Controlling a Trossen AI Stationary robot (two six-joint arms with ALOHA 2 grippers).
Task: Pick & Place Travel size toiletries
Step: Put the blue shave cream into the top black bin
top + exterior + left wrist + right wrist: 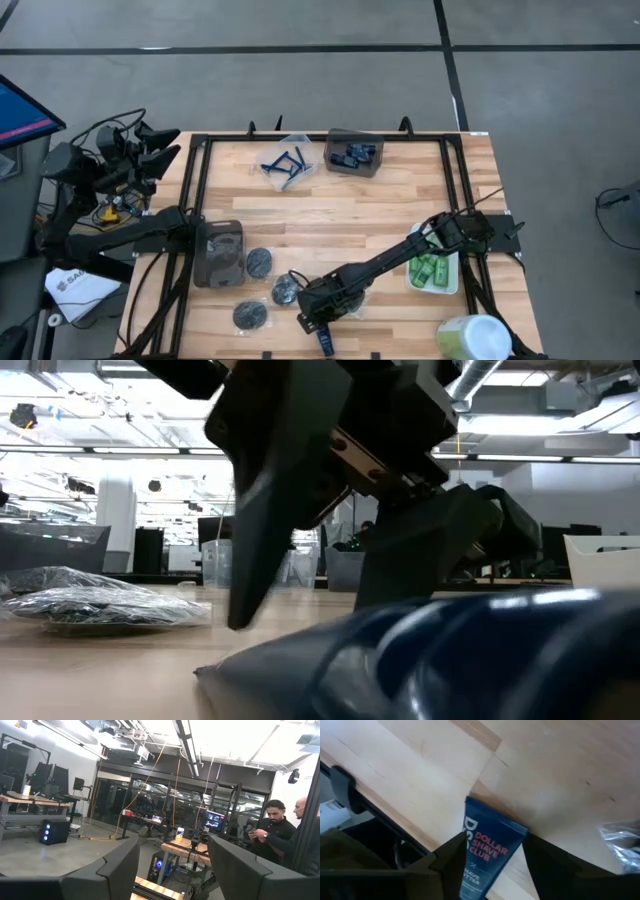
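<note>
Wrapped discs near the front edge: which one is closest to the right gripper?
The disc partly hidden under the right arm, just beside the right gripper; the other three discs lie farther toward the left arm's side.

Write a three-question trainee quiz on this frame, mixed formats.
1. True or false: the dark navy Dollar Shave Club tube lies between the right gripper fingers.
2. Multiple choice: the bright green mini bottles sit in A) the grey bin, B) the white rectangular tray, C) the clear bin.
3. Fill in: the thin blue razors lie at the table's ___ edge, away from the arms' bases.

Key: 1 true; 2 B; 3 far.
</note>
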